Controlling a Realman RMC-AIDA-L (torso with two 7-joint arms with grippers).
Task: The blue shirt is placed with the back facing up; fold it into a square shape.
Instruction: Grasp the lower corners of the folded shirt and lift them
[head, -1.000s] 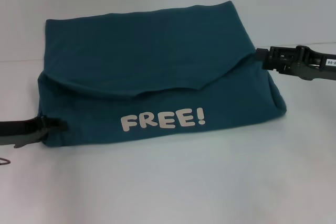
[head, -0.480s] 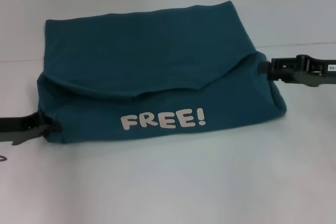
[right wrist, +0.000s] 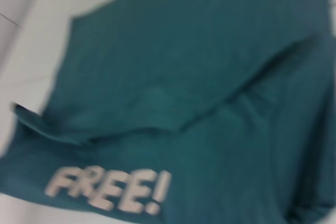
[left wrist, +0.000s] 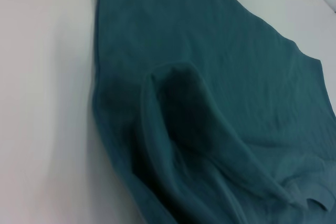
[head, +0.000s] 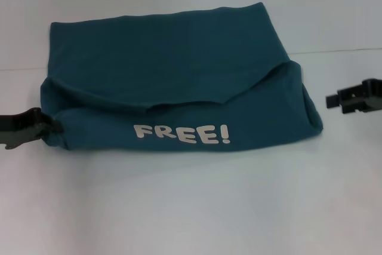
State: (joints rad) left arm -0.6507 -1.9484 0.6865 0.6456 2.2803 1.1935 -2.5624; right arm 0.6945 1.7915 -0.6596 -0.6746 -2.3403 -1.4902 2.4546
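Lying folded into a rough rectangle at the middle of the white table (head: 191, 207), the blue shirt (head: 167, 70) shows its white "FREE!" lettering (head: 181, 134) on the near panel, under an upper flap with a wavy edge. The left gripper (head: 45, 126) sits at the shirt's near left corner, clamped on the cloth. The right gripper (head: 334, 101) hangs just beside the right edge, clear of the fabric and empty; whether it is open or closed cannot be told.

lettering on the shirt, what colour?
White "FREE!" lettering on the dark teal-blue shirt. Clearest in the head view.
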